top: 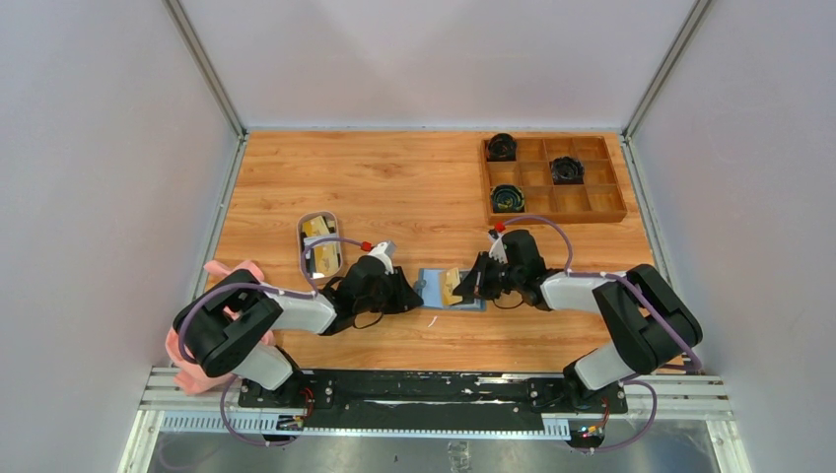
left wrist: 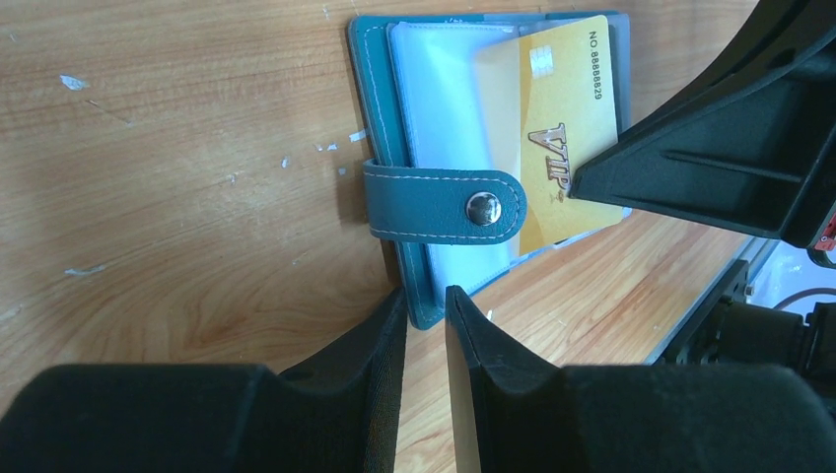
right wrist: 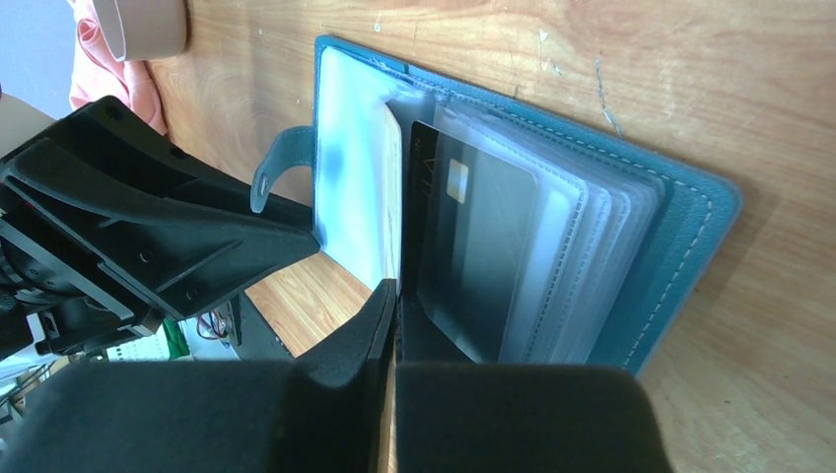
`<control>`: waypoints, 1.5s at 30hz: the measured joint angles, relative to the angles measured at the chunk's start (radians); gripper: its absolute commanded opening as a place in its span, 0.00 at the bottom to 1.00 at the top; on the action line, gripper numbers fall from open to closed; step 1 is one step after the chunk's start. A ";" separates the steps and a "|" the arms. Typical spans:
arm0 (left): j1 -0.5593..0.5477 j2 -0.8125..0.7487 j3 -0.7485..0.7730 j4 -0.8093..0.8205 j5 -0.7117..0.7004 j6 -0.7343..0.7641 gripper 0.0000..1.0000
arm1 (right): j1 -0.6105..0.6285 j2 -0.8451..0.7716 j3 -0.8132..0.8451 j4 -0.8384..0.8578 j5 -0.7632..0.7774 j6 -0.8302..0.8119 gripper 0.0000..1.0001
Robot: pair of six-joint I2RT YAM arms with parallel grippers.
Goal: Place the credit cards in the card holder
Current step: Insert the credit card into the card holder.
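Observation:
The teal card holder [top: 434, 287] [left wrist: 380, 108] lies open on the table between both arms, its strap with the snap button [left wrist: 482, 208] folded across the clear pockets [right wrist: 582, 256]. My right gripper [right wrist: 392, 291] [top: 473, 284] is shut on a gold credit card [left wrist: 557, 118] that lies partly over the pockets. It shows edge-on [right wrist: 393, 187] in the right wrist view. A dark card with a chip [right wrist: 473, 246] sits among the pockets. My left gripper [left wrist: 424, 296] [top: 412, 294] is part open at the holder's near corner. More credit cards [top: 317, 229] lie in a small dish.
The oval white dish [top: 302, 236] stands left of the arms' work spot. A brown wooden compartment tray [top: 552, 202] with dark round items sits at the back right. A pink cloth [top: 232, 271] lies by the left arm's base.

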 measured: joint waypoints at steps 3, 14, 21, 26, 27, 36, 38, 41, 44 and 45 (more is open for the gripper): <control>0.000 0.008 0.000 0.013 0.005 -0.001 0.27 | 0.000 0.003 -0.006 0.023 0.003 0.000 0.00; 0.000 0.032 0.008 0.037 0.025 -0.011 0.27 | 0.000 0.038 -0.012 0.081 0.005 0.011 0.00; 0.000 0.036 0.010 0.040 0.031 -0.011 0.28 | 0.010 0.070 -0.005 0.109 -0.012 0.019 0.07; 0.000 0.036 0.010 0.040 0.032 -0.011 0.28 | 0.011 0.071 0.016 0.077 -0.013 -0.017 0.23; 0.000 0.037 0.010 0.040 0.033 -0.011 0.28 | 0.013 0.071 0.022 0.066 -0.012 -0.029 0.24; 0.000 0.039 0.010 0.043 0.037 -0.011 0.28 | 0.021 0.031 0.043 -0.019 -0.005 -0.136 0.37; 0.000 0.039 0.010 0.043 0.037 -0.011 0.28 | 0.021 0.022 0.047 -0.037 -0.004 -0.154 0.39; 0.000 0.039 0.010 0.043 0.037 -0.011 0.28 | 0.022 0.015 0.060 -0.062 -0.004 -0.178 0.41; 0.000 0.039 0.010 0.043 0.037 -0.011 0.28 | 0.024 0.015 0.075 -0.084 -0.004 -0.200 0.43; 0.000 0.039 0.010 0.043 0.037 -0.011 0.28 | 0.026 0.015 0.080 -0.092 -0.003 -0.209 0.43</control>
